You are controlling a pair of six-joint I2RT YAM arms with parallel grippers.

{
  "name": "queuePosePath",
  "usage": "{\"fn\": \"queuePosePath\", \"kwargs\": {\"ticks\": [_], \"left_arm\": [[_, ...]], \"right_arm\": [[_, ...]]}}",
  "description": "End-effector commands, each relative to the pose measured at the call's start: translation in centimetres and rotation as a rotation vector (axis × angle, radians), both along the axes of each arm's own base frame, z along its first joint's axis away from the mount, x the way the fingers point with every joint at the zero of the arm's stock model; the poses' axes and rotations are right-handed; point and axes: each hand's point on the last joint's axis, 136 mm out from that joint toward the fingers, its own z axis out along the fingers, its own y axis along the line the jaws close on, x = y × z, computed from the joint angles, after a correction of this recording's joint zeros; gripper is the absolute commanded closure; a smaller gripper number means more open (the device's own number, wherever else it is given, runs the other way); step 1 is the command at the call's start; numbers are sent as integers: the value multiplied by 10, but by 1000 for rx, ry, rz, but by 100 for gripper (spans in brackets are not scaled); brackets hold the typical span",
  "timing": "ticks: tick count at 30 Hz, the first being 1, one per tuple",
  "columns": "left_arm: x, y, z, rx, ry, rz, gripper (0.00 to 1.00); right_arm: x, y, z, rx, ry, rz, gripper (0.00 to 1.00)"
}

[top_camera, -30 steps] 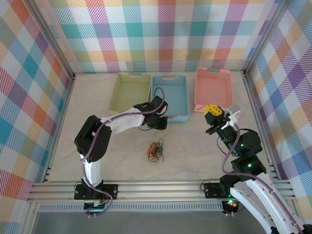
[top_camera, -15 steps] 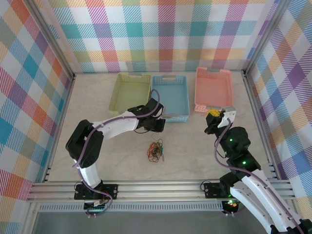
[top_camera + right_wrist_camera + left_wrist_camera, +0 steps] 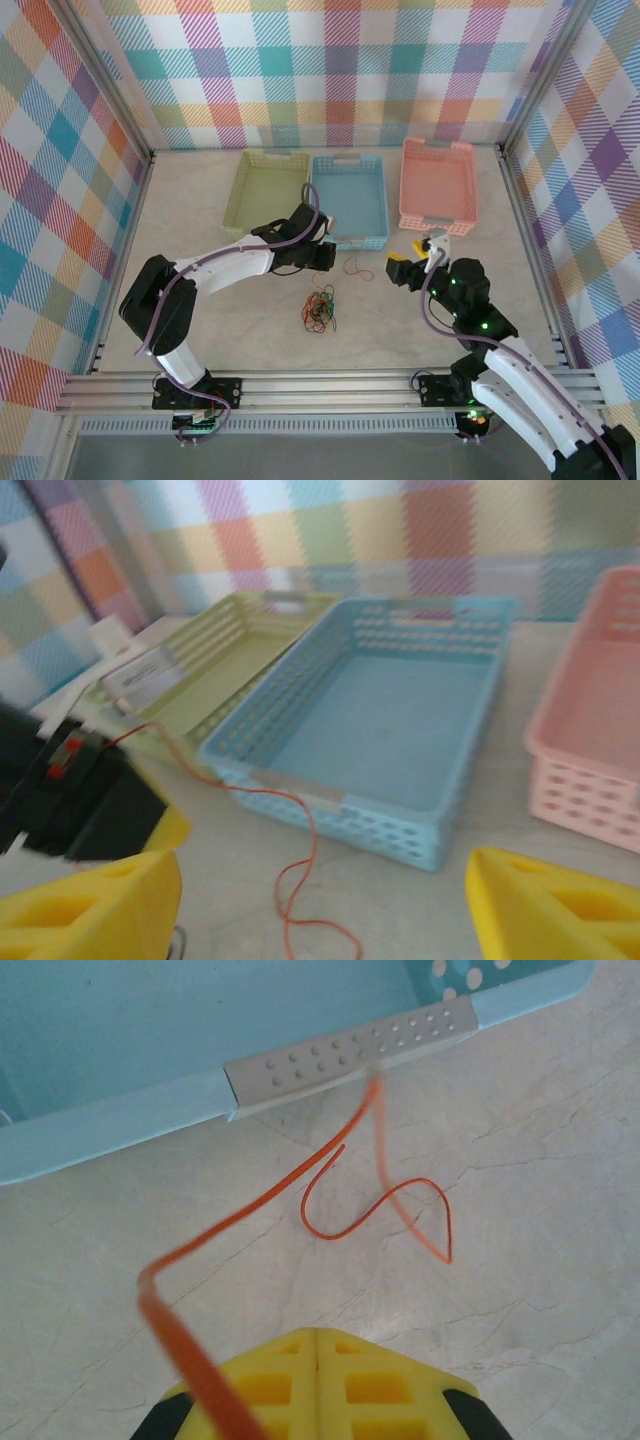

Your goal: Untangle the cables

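Farthest left, my left gripper is closed on one orange cable, pinching it near one end. I hold it raised off the counter just in front of the blue basket. As I judge it, I grip it this way so the strand hangs apart from the others, with its free length trailing in a loose curl on the counter toward the right.

The tangle of cables, orange, black and green, lies nearer my bases, apart from the lifted strand. The knot there is not yet undone.

To the right, my right gripper is open and holds nothing, its yellow fingers spread wide. It faces the curl and the basket, probably so it can take the loose end.
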Motion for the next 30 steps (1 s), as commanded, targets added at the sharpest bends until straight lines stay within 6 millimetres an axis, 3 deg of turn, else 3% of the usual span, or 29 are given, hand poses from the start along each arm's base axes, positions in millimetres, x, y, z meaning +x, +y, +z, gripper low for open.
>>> {"fn": "queuePosePath", "kwargs": {"ticks": [1, 8, 17, 30], "left_arm": [[-1, -2, 17, -42, -58, -26, 100], [-14, -16, 44, -131, -132, -119, 100], [-40, -14, 78, -209, -174, -193, 100], [-60, -20, 93, -289, -150, -278, 100]], "right_arm": [[-5, 36, 20, 6, -60, 222, 26], [15, 65, -5, -86, 3, 354, 28], [20, 83, -9, -194, -133, 492, 26], [28, 115, -19, -173, -213, 677, 25]]}}
